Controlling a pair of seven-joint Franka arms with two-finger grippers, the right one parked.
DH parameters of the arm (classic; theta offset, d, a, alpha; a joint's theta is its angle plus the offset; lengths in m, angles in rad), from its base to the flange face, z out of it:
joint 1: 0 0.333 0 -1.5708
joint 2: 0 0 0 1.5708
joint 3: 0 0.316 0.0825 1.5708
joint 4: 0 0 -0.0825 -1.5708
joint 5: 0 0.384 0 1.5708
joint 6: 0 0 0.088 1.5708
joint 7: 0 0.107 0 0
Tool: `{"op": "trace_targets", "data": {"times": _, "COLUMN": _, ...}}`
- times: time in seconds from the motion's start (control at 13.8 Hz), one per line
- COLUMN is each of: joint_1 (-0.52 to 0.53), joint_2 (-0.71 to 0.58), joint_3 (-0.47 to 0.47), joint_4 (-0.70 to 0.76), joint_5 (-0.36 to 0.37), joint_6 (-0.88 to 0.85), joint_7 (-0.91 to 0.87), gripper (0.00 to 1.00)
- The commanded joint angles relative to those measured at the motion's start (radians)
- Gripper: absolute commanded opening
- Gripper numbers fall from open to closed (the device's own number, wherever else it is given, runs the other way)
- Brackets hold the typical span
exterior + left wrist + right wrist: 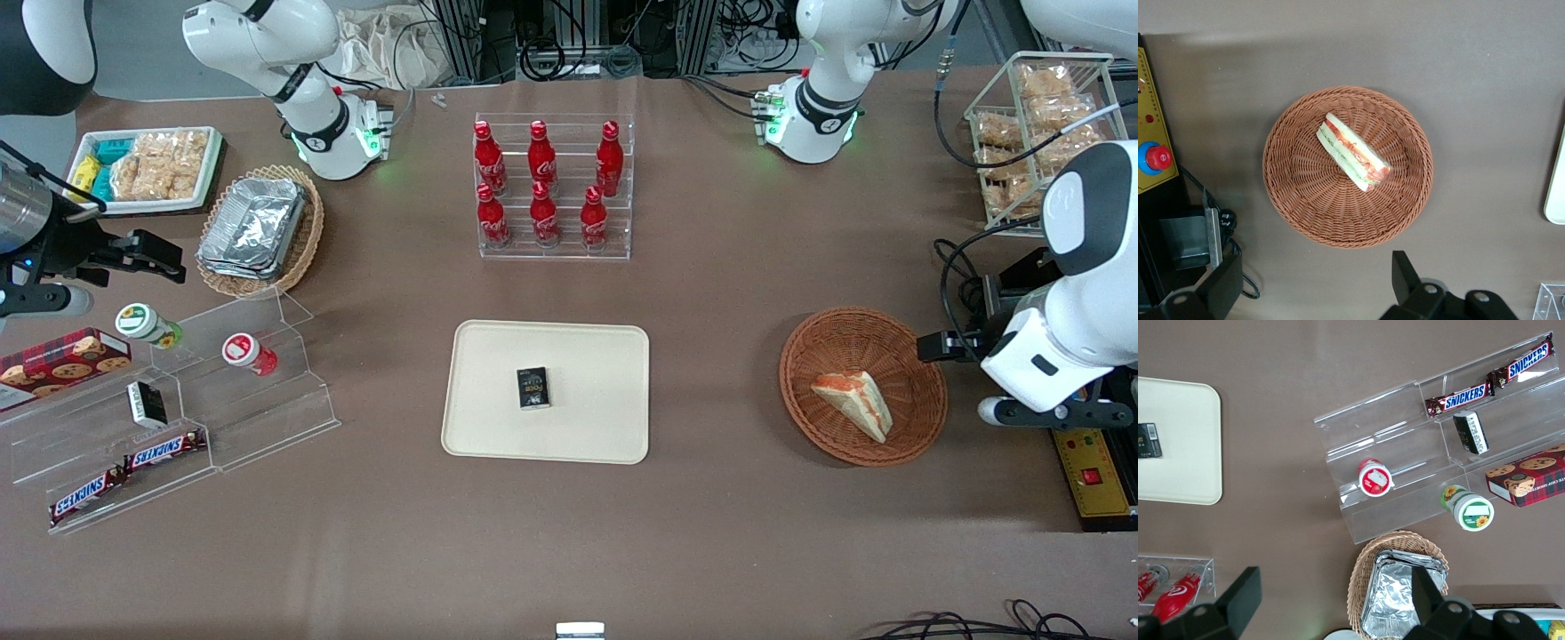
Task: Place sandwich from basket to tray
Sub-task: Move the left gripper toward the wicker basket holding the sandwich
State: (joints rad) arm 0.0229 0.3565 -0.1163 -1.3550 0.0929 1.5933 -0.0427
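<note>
A white tray of packaged snacks [151, 169] lies toward the parked arm's end of the brown surface [729, 240]. At its four o'clock is a tan wicker basket of foil containers [258, 227]. Nearer the front camera stands a clear stepped display [267, 391]. It holds two lidded cups, a small dark box and two Snickers bars [124, 471], and a cookie box [62, 360] is at its ten o'clock.

Near the middle, a clear rack holds six red cola bottles [542, 187]. At the rack's six o'clock lies the cream tray [587, 356], flat on the surface. A small black box [532, 388] rests on it near its centre.

At the tray's three o'clock, well apart from it, sits the reddish-brown woven basket [800, 356]. The sandwich [853, 402] lies inside it on its side. In the front view it lies nearer that camera than the basket's centre, and the wrist view shows its orange and green filling layers.

The gripper [942, 345] hangs at about two o'clock of the basket, just beside its rim toward the working arm's end and above the surface. Its jaws stand apart with nothing between them. At the gripper's one o'clock stands a wire rack of snack bags [1040, 116].
</note>
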Motion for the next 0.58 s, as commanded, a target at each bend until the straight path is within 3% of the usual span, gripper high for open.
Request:
{"op": "trace_targets", "data": {"times": 0.0, "joint_1": 0.002, "joint_2": 0.002, "joint_3": -0.008, "joint_4": 0.01, "joint_5": 0.018, "joint_6": -0.019, "joint_7": -0.008, "gripper": 1.0}}
{"op": "trace_targets", "data": {"times": 0.29, "joint_1": 0.003, "joint_2": 0.025, "joint_3": -0.008, "joint_4": -0.001, "joint_5": 0.021, "joint_6": -0.016, "joint_7": -0.014, "gripper": 1.0}}
{"op": "trace_targets", "data": {"times": 0.51, "joint_1": 0.009, "joint_2": 0.018, "joint_3": -0.002, "joint_4": -0.14, "joint_5": 0.022, "joint_6": 0.087, "joint_7": -0.023, "gripper": 1.0}}
